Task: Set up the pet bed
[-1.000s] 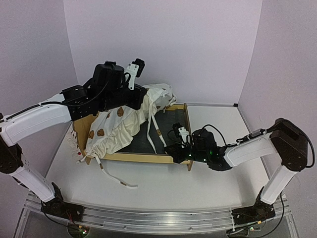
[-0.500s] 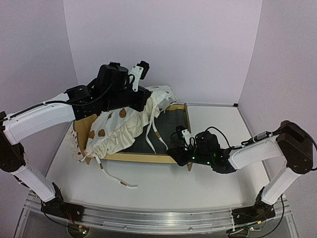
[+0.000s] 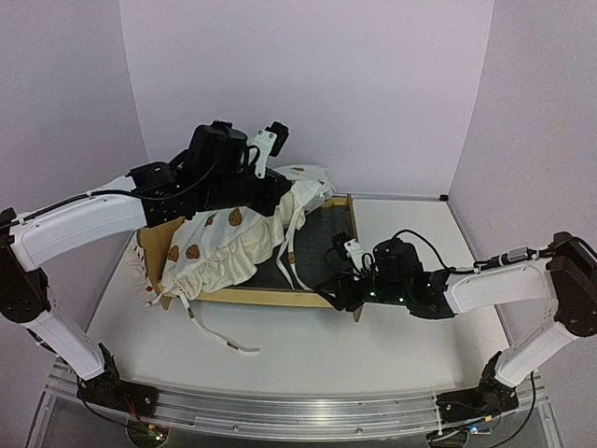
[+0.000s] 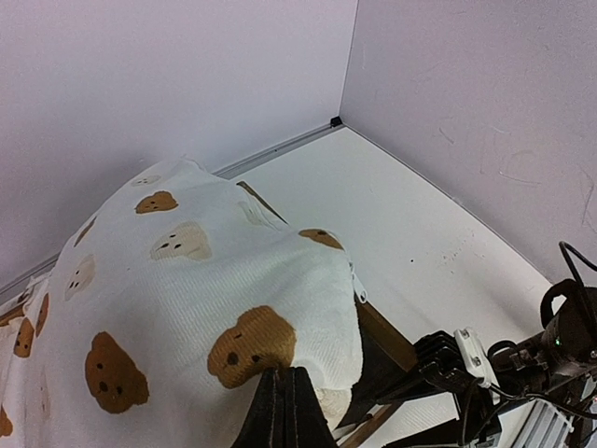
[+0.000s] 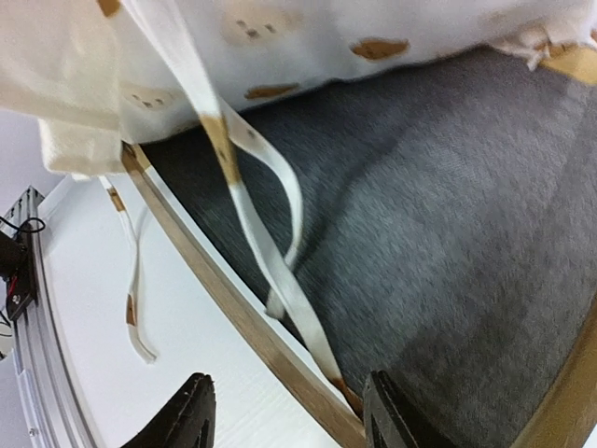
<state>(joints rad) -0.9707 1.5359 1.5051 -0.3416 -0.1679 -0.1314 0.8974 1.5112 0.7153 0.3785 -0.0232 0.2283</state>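
The pet bed (image 3: pixel 250 296) is a light plywood frame with a dark grey felt base (image 3: pixel 322 233), standing mid-table. A cream bear-print cushion (image 3: pixel 219 238) hangs over its left half, lifted at one edge. My left gripper (image 4: pixel 284 397) is shut on that cushion (image 4: pixel 187 280) beside a brown bear print. My right gripper (image 5: pixel 287 387) stands open at the bed's front right corner (image 3: pixel 334 291), one finger outside the front rail (image 5: pixel 215 294) and the other over the felt (image 5: pixel 448 233). A cushion tie (image 5: pixel 252 177) dangles between the fingers, and nothing is pinched.
Long cream ties (image 3: pixel 224 341) trail from the cushion onto the white table in front of the bed. A fringed cloth edge (image 3: pixel 140 271) shows at the bed's left end. Lilac walls close in behind and at both sides. A metal mounting rail (image 3: pixel 280 411) runs along the near edge.
My right gripper has opened and its arm has shifted slightly along the front rail. My left gripper has carried the cushion's edge a little to the right.
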